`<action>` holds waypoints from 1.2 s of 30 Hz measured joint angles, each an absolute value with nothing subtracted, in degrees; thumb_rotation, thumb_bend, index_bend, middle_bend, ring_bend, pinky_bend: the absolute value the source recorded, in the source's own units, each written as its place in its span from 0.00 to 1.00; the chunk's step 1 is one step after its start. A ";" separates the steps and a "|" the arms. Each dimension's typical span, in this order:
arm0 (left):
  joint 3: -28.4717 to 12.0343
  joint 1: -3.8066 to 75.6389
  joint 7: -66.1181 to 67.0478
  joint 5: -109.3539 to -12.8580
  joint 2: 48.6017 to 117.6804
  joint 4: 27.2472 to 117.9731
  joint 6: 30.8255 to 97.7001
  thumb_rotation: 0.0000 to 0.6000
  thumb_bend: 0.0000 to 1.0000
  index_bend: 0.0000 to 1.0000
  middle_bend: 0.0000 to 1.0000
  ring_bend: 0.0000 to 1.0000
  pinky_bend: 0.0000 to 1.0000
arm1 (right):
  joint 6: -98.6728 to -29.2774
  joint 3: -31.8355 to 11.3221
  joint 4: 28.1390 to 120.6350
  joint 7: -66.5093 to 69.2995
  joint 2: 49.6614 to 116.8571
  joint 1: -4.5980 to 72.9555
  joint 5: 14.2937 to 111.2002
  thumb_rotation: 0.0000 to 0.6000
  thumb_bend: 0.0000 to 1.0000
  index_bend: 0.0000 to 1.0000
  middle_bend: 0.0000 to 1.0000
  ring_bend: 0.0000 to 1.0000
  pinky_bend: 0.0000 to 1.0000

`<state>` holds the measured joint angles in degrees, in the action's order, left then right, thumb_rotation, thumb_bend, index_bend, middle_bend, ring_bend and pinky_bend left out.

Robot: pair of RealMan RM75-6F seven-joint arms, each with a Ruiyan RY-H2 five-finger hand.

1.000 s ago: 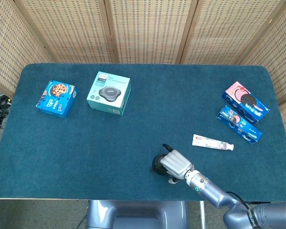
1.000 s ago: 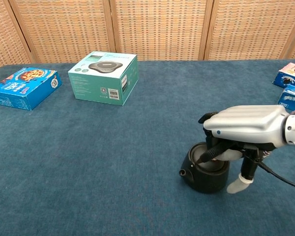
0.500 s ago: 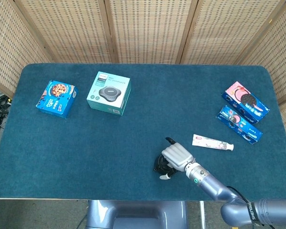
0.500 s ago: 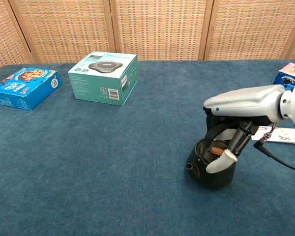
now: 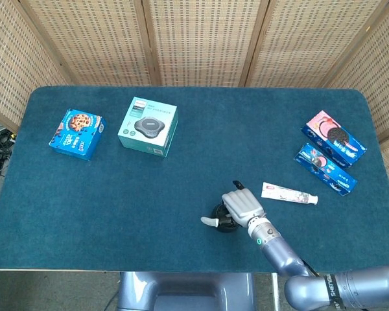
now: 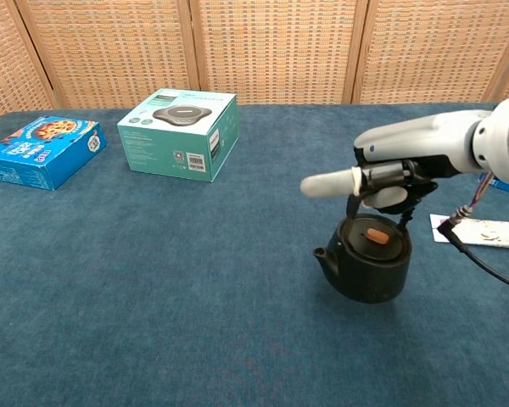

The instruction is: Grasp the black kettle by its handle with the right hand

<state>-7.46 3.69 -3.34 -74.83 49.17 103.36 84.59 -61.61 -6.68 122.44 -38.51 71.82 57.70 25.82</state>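
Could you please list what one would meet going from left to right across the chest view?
Blue cookie box → teal box → black kettle, held from above by the right hand → toothpaste tube.

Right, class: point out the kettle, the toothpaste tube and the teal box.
kettle (image 6: pixel 369 263), chest view, on its black body below the lid.
toothpaste tube (image 5: pixel 286 193), head view, on the middle of the tube.
teal box (image 6: pixel 176 141), chest view, on its front face.

Blue-carpeted table (image 5: pixel 181 175), boxes (four) (image 5: pixel 148 126), toothpaste tube (image 5: pixel 289 193)
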 measured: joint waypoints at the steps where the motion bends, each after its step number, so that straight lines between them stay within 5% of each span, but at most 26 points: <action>1: -7.47 3.68 -3.41 -74.82 49.16 103.34 84.58 1.00 0.00 0.00 0.00 0.00 0.00 | -62.64 -7.39 122.61 -37.90 72.19 57.76 25.80 0.00 0.00 1.00 1.00 0.98 0.00; 5: -7.46 3.71 -3.53 -74.87 49.16 103.24 84.48 1.00 0.00 0.00 0.00 0.00 0.00 | -65.99 -8.40 122.85 -36.03 74.05 57.42 26.62 0.02 0.00 1.00 1.00 1.00 0.00; 10: -7.52 3.71 -3.68 -74.77 49.14 103.21 84.46 1.00 0.00 0.00 0.00 0.00 0.00 | -66.48 -9.44 123.00 -35.07 74.73 57.53 25.19 0.50 0.11 1.00 1.00 1.00 0.01; 12: -7.54 3.69 -3.68 -74.73 49.13 103.21 84.50 1.00 0.00 0.00 0.00 0.00 0.00 | -66.49 -9.46 123.04 -35.43 74.72 57.76 24.67 0.56 0.21 1.00 1.00 1.00 0.01; 24: -7.52 3.66 -3.34 -74.84 49.23 103.34 84.68 1.00 0.00 0.00 0.00 0.00 0.00 | -66.97 -9.09 123.49 -37.29 74.25 59.12 22.33 0.64 0.64 1.00 1.00 1.00 0.02; 32: -7.52 3.58 -3.36 -74.94 49.20 103.36 84.83 1.00 0.00 0.00 0.00 0.00 0.00 | -66.49 -9.00 123.74 -36.61 73.70 58.99 23.09 0.72 0.74 1.00 1.00 1.00 0.05; 36: -7.56 3.51 -3.47 -74.90 49.16 103.38 84.97 1.00 0.00 0.00 0.00 0.00 0.00 | -66.68 -8.88 123.62 -36.76 73.74 59.09 22.76 0.80 0.78 1.00 1.00 1.00 0.15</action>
<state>-7.56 3.51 -3.47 -74.90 49.16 103.38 84.97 -66.68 -8.88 123.62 -36.76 73.74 59.09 22.76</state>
